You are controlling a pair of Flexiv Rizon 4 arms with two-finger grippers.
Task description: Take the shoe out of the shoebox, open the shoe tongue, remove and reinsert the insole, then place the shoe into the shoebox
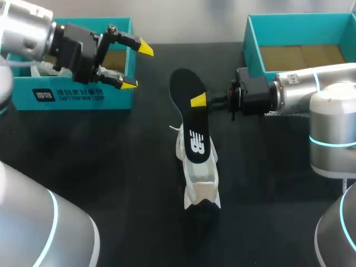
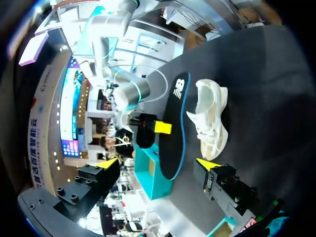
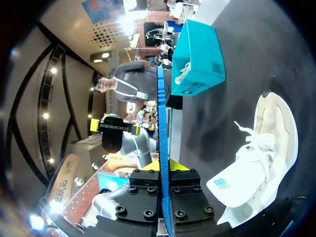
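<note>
The white sneaker [image 1: 200,181] lies on the black table [image 1: 111,167] between the teal shoebox [image 1: 83,95] and a second teal box [image 1: 253,51], its black insole [image 1: 192,125] clamped above it in the right gripper [image 1: 199,100], the left gripper [image 1: 137,67] gaping empty.

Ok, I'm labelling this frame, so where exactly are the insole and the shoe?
insole [image 1: 193,122], head view, middle of its black top face.
shoe [image 1: 201,179], head view, white upper showing beyond the insole.
</note>
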